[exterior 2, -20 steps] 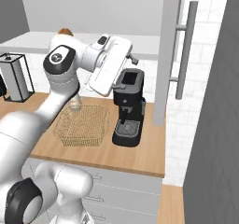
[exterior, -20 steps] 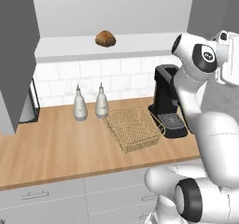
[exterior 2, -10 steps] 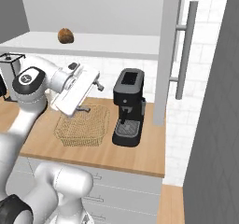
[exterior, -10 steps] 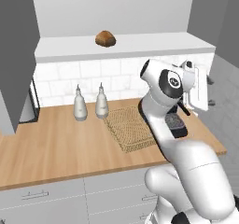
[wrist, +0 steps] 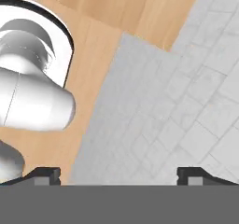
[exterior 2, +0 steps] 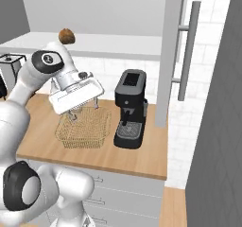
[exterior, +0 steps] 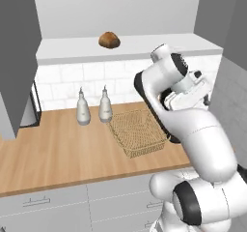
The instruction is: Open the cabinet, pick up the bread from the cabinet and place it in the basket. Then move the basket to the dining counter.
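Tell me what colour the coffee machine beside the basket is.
Black coffee machine, with a grey top panel; clearest in the right base view, right of the basket.

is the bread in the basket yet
No, the bread sits on the open cabinet shelf, while the basket on the counter below holds nothing.

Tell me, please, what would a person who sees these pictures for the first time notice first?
First the big white robot arm, folded in front of the wooden counter, its open gripper hanging above the tan wicker basket. Next the small brown bread, alone on the pale shelf of the open cabinet, high above two bottles. A black coffee machine stands right of the basket, beside the cabinet door with its long silver handle.
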